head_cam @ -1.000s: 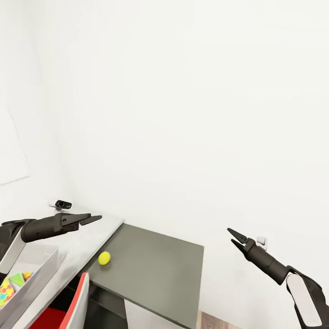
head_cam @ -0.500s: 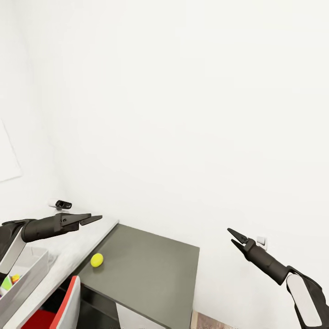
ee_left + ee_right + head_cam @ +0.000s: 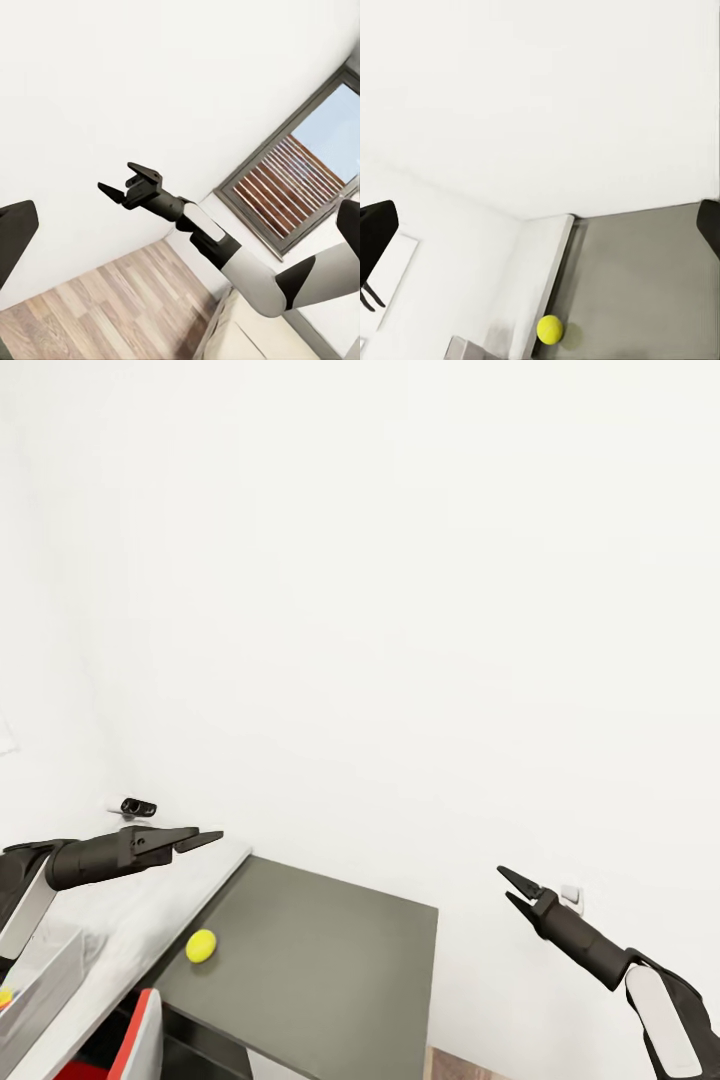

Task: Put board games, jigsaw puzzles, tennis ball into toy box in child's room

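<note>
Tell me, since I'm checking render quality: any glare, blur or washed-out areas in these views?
Head view: white wall nearly featureless; tennis ball sharp, with a faint shadow on the dark grey unit. Right wrist view: ball crisp, wall blown out. Left wrist view: window bright, right gripper clear.

Yellow tennis ball (image 3: 201,946) beside pale table (image 3: 150,920).

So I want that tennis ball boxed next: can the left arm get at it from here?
Probably yes: the tennis ball lies in the open on the dark grey unit, below the open left tool, nothing between.
</note>
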Available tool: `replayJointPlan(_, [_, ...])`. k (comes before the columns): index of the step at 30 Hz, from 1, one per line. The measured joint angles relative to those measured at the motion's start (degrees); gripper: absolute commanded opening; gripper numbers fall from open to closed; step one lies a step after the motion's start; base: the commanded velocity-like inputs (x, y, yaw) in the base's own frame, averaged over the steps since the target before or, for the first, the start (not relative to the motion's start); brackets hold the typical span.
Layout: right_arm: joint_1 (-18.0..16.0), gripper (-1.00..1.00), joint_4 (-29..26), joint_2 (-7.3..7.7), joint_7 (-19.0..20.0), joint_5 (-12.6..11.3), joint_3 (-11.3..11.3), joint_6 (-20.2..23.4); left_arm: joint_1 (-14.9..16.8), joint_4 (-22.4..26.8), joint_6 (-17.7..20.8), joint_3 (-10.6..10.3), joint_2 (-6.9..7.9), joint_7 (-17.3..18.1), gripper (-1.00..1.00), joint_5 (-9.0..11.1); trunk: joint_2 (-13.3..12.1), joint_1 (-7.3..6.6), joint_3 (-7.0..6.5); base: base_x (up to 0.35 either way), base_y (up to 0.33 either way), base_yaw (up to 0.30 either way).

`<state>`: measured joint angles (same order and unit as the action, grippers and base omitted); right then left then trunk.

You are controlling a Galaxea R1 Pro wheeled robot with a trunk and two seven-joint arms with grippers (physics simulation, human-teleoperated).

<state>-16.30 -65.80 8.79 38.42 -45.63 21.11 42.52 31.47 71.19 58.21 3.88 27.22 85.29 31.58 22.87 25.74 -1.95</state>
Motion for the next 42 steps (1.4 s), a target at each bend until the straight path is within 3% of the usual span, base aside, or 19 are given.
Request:
replayJointPlan(22, [0.0, 1.0, 0.1, 0.0, 0.0, 0.0, 0.0, -0.1, 0.0, 0.0, 0.0, 0.0, 0.0, -0.1, 1.0, 0.0, 0.0, 0.0, 0.29, 0.132, 0.002, -0.24])
replayJointPlan(42, [0.0, 1.0, 0.1, -0.08, 0.1, 0.1, -0.1, -1.6, 0.0, 0.0, 0.0, 0.0, 0.07, -0.1, 1.0, 0.1, 0.0, 0.02, 0.3, 0.051, 0.046, -0.004])
